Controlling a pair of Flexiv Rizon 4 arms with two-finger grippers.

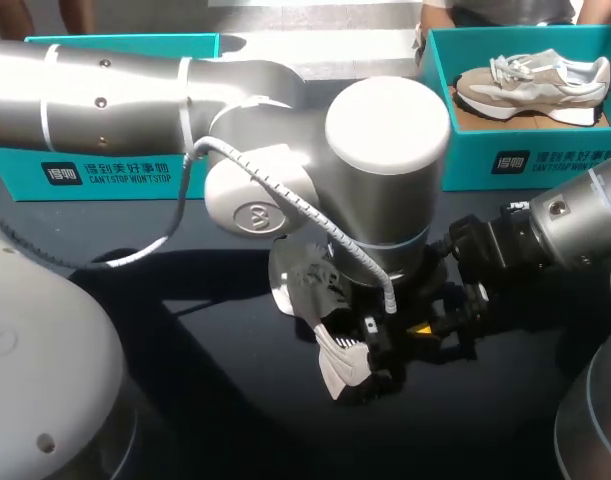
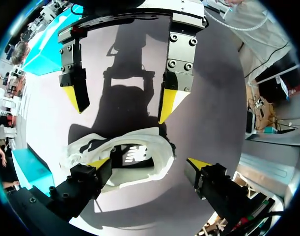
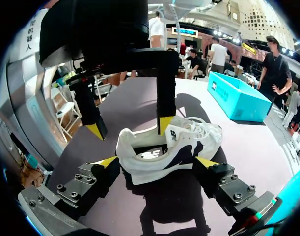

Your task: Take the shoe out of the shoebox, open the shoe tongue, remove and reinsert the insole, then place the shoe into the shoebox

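Note:
A white shoe with dark navy panels [image 1: 337, 366] lies on the dark table below both grippers. In the right wrist view the shoe [image 3: 164, 152] sits between my right gripper's [image 3: 157, 162] open fingers, heel opening up and the insole showing inside. My left gripper [image 2: 147, 163] hangs open over the shoe [image 2: 122, 155] from the opposite side, one yellow tip at the shoe's side. In the head view the left gripper [image 1: 373, 335] is mostly hidden under its wrist, and the right gripper [image 1: 447, 325] comes in beside it. Neither gripper holds the shoe.
A teal shoebox [image 1: 525, 160] at the back right holds a beige shoe [image 1: 533, 85]. A second teal box [image 1: 115, 170] stands at the back left. My left arm's big wrist [image 1: 385, 170] covers the table's middle.

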